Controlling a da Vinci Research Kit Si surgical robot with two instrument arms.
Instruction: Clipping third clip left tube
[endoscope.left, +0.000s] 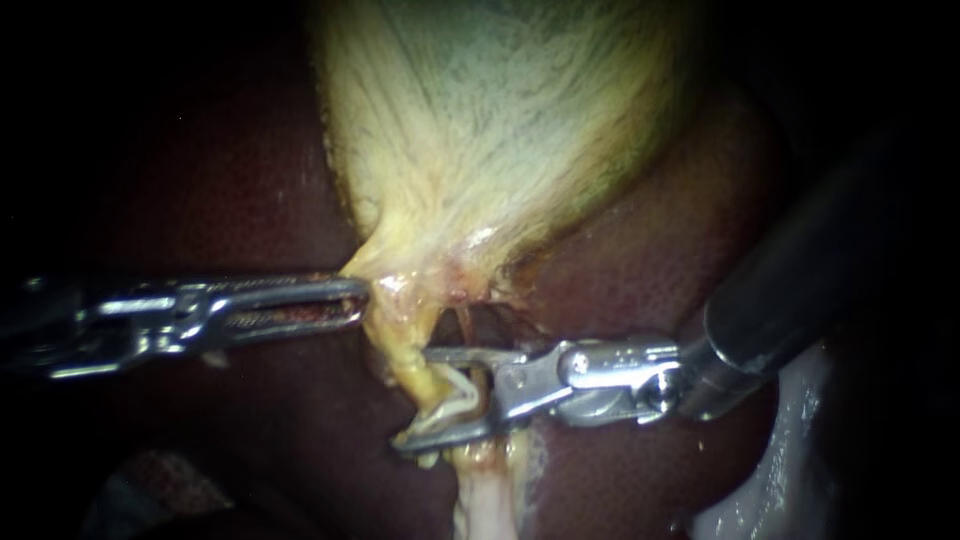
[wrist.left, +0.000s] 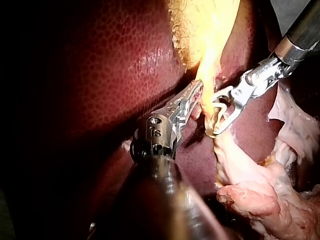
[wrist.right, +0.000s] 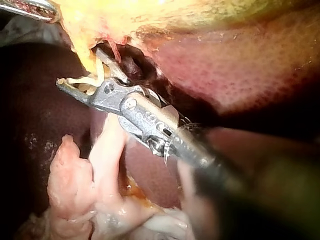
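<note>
Clipping step: my right instrument's (endoscope.left: 416, 398) end effector holds an unclosed clip (endoscope.left: 455, 396) astride the left tube (endoscope.left: 404, 358). My left instrument (endoscope.left: 355, 302) grips the gallbladder (endoscope.left: 480, 130). Next, I judge: squeeze squarely.

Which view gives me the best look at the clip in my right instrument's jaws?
Left wrist view: the clip shows whole and side-on between the right instrument's jaws, which hold it. The endoscope view shows it too, but yellow tissue overlaps it. The right wrist view shows only part, the rest hidden by a jaw.
</note>
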